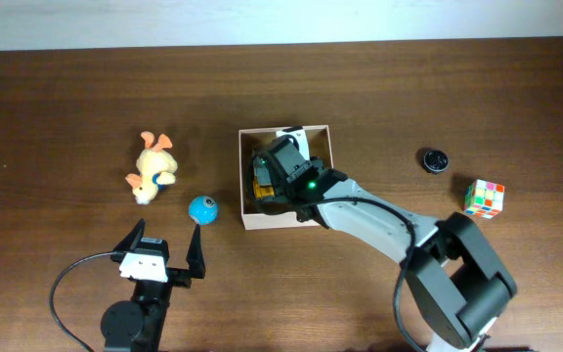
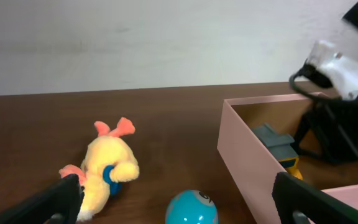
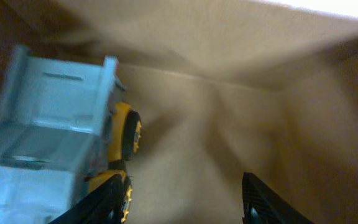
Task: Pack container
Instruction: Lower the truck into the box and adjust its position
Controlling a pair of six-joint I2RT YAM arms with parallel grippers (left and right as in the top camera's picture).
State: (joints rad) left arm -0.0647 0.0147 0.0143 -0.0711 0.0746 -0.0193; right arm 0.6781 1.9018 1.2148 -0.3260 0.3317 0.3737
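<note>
Toy truck (image 3: 55, 124) lies inside the container (image 1: 286, 224). The right tool (image 3: 179, 199) stands apart beside it, and the left tool (image 1: 164, 246) is wide apart near the counter's front edge. Plush duck (image 1: 151, 168), blue ball (image 1: 202, 208), cube (image 1: 484, 198) and black disc (image 1: 434, 159) lie unpacked.

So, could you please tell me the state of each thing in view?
container: open-topped, toy truck inside
toy truck: resting inside the container
plush duck: lying on table, outside
blue ball: on table, outside
puzzle cube: scrambled, on table
left gripper: open, empty
right gripper: partly open, inside container
</note>
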